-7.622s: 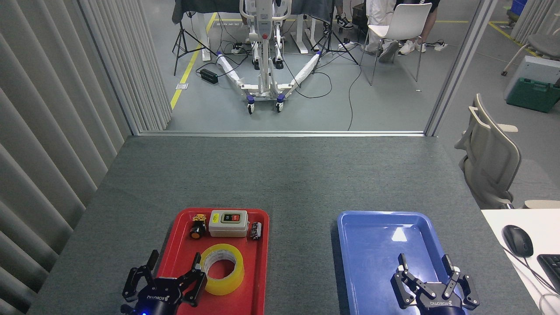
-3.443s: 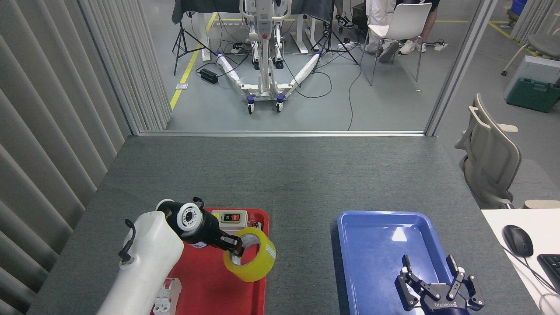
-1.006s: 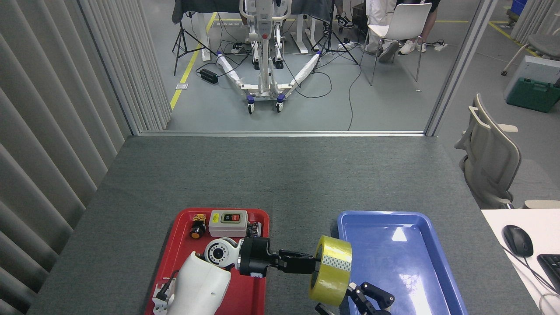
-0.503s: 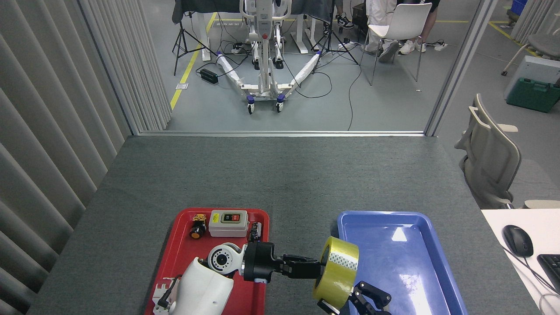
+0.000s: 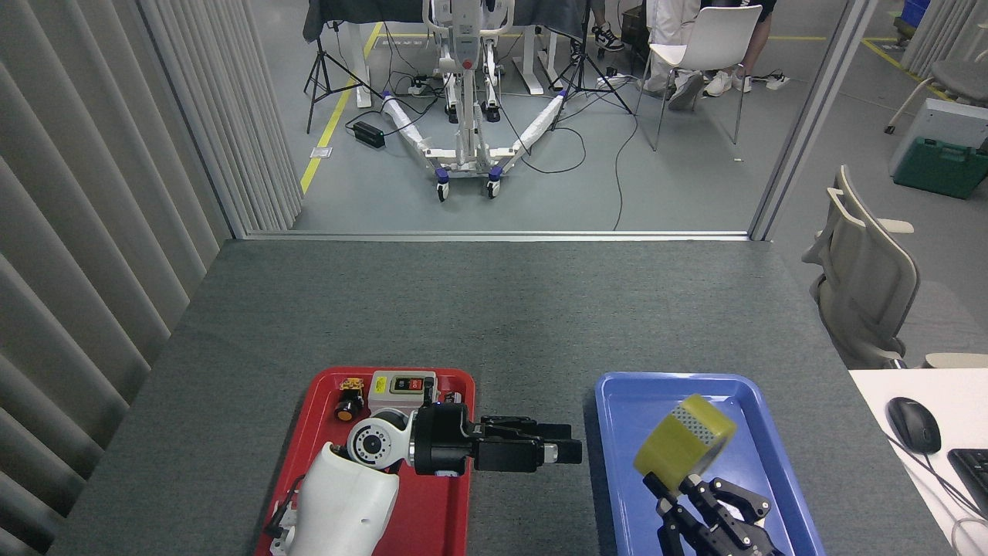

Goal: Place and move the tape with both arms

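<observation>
Tape [image 5: 684, 444] held by right pincer [image 5: 698, 502] above blue tray [image 5: 779, 479].
Right pincer pinches the tilted roll from below. Left pincer [image 5: 567, 452], empty, points right between red tray [image 5: 309, 432] and blue tray; spread cannot be judged.

We record a grey felt-covered table [image 5: 494, 309] carrying two trays directly on its near half: a blue tray [image 5: 617, 463] and, well apart to its left, a red tray [image 5: 320, 409].
</observation>
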